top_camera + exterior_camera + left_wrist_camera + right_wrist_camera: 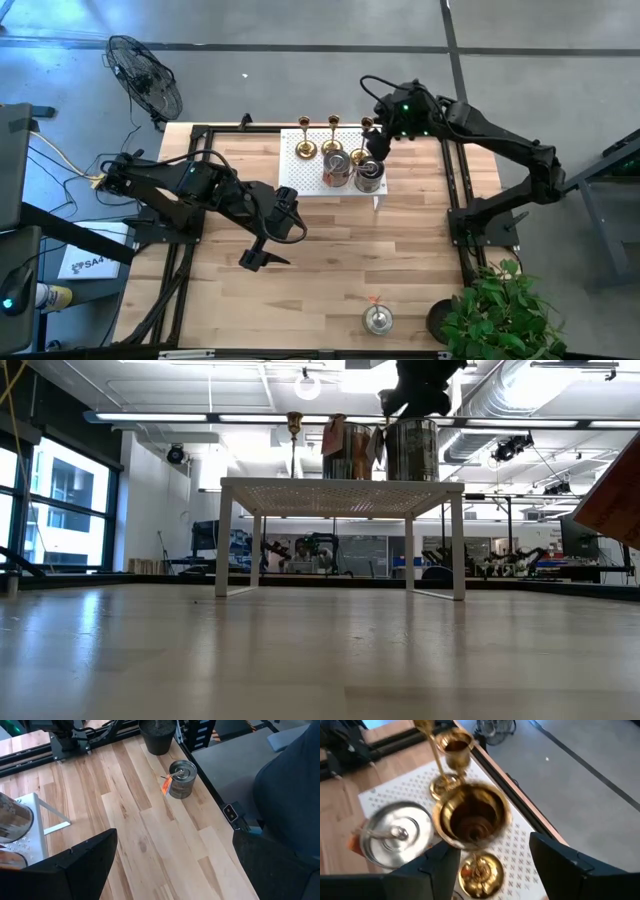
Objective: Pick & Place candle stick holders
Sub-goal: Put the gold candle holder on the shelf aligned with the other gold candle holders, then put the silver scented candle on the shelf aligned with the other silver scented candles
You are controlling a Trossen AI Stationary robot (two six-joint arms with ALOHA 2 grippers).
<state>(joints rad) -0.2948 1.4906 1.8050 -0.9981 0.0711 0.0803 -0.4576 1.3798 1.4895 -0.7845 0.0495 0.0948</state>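
A white perforated rack point(312, 178) stands at the table's far middle. On it are three gold candle stick holders point(305, 141) point(333, 134) point(367, 128) in a row and two squat silvery ones point(337, 168) point(369, 176). My right gripper point(494, 844) hovers open over the rightmost gold holder point(472, 817). One finger stands on each side of its stem, and its base point(480, 872) rests on the rack. Another silvery holder point(181, 779) with an orange tag sits near the table's near edge. My left gripper point(285, 235) waits open above mid-table.
A potted plant point(495, 310) stands at the near right corner, its dark pot point(157, 737) close to the lone silvery holder. A fan point(145, 75) stands off the table at the far left. Bare wood point(330, 260) lies between the rack and the near edge.
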